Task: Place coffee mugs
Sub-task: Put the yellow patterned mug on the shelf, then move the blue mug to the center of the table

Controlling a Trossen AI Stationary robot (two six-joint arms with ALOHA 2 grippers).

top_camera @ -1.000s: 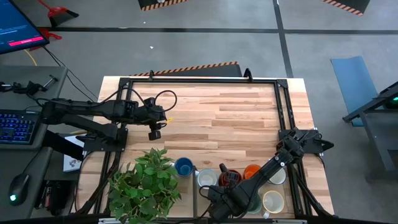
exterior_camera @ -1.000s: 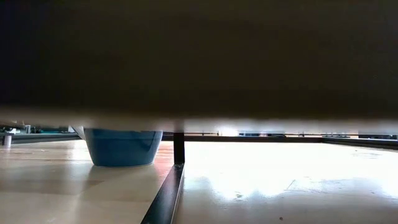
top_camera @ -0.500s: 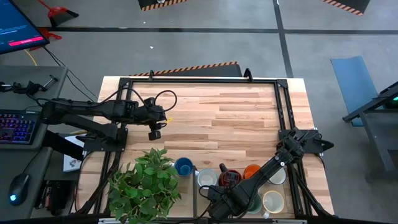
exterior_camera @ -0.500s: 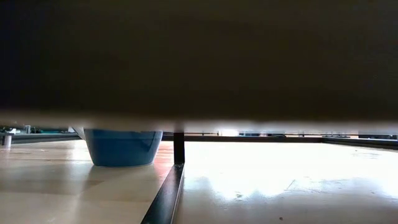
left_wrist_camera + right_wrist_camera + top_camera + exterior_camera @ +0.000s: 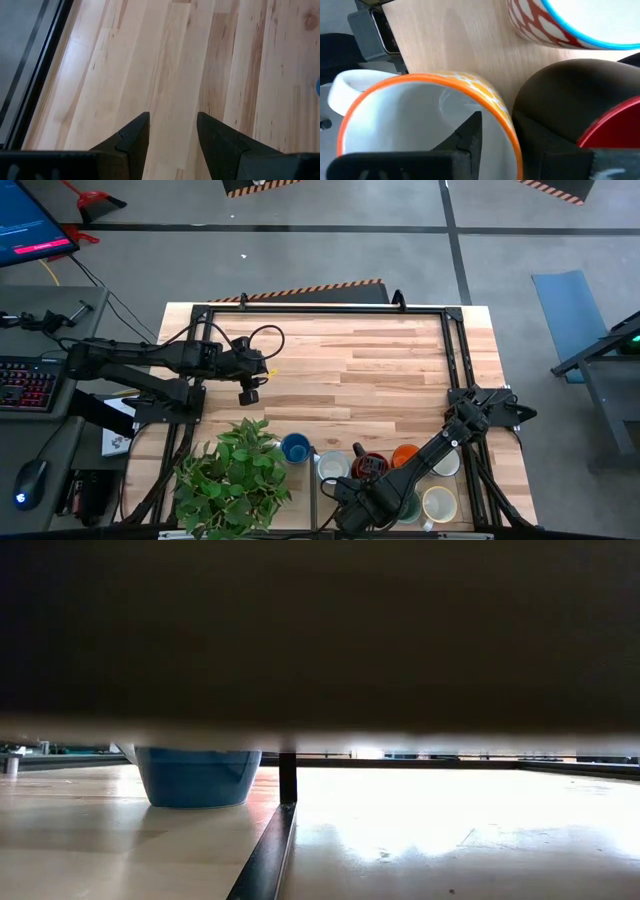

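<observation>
Down among the coffee mugs [image 5: 400, 475], the right gripper [image 5: 497, 132] straddles the orange-rimmed mug's [image 5: 427, 117] wall, fingers slightly parted; grip unclear. Left gripper [image 5: 172, 131] hangs open above the table [image 5: 170, 60].

Our left arm reaches in from the left side, its left gripper [image 5: 248, 394] hanging over bare wood with fingers [image 5: 132, 137] spread apart and empty. Our right arm stretches from its base at the right edge toward the near edge. The right gripper [image 5: 496, 132] straddles a mug's rim, one finger [image 5: 470, 135] inside.
</observation>
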